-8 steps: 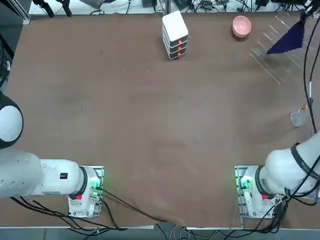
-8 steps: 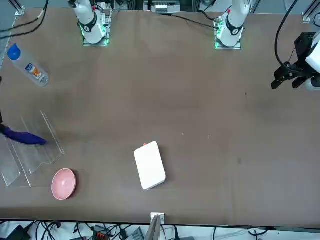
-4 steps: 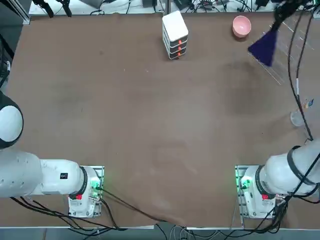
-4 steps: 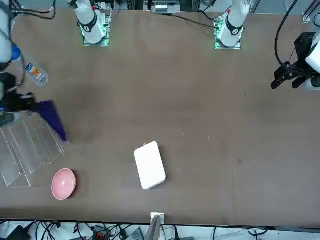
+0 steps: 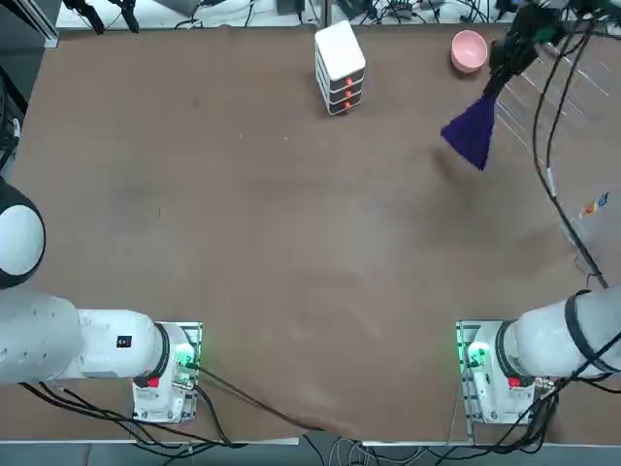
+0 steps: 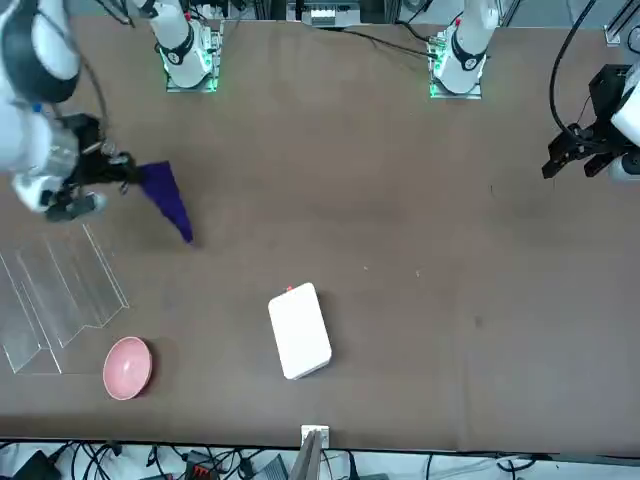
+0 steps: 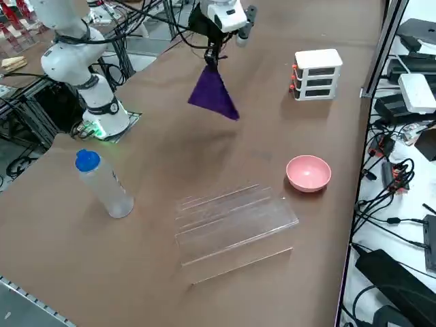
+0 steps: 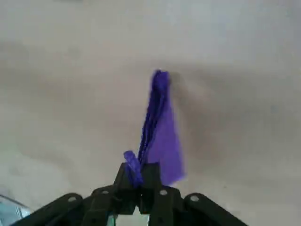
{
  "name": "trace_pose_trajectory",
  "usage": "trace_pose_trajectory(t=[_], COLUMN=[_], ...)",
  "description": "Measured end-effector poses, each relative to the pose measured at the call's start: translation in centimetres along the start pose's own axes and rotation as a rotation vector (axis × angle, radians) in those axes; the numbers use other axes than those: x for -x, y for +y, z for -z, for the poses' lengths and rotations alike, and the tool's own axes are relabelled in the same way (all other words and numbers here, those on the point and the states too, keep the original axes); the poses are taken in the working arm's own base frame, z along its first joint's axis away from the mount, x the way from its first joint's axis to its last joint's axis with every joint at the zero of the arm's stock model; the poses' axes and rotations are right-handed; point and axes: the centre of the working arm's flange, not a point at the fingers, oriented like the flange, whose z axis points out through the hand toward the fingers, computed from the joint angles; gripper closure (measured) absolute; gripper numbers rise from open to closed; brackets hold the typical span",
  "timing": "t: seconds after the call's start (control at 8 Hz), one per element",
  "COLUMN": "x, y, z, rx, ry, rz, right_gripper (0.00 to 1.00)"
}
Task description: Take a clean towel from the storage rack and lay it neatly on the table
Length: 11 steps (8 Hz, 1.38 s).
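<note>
One towel [image 5: 472,134] is hanging from the right pincer [image 7: 211,60], which is clamped together on a single corner of the cloth, so the purple fabric is drooping in a narrow triangle above the counter [image 5: 291,223] and is not touching it. It is hanging over the far right part of the counter, clear of the storage rack [image 7: 231,221] and near the pink bowl [image 5: 469,49]. I judge that the carrying step is going on and the laying is not yet begun. To do it well, the arm is needing an open area away from the bowl and the white drawer box [image 5: 340,67]; then the lowest corner should be touching the surface first, and the pincer should be dragging sideways while it is going down, so the cloth is spreading flat and not folding on itself. Releasing too high is risking a crumpled heap. Counting the things: one towel, one rack with no cloth on it, one pink bowl, one white drawer box, and one clear bottle [image 7: 103,182] with a blue cap standing near the rack.
</note>
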Motion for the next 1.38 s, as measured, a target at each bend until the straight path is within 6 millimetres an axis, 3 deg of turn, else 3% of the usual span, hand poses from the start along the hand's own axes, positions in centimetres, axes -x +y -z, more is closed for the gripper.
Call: trace_pose_trajectory(t=[0.25,0.38,0.5,0.62,1.12,1.38], x=[0.9,1.1,1.0,0.5,-4.8,-7.4], y=[-5.1,-5.7,-5.0,-2.7,12.4,16.8], z=[-2.8,-3.8,-4.9,-6.7,-15.6,-18.8], rx=[-0.038,-0.058,-0.065,-0.075,-0.084,-0.022], ry=[-0.052,-0.07,-0.079,-0.07,0.049,0.117], rz=[0.035,0.037,0.034,0.042,-0.057,-0.073], right_gripper=[0.96,0.96,0.96,0.96,0.96,0.96])
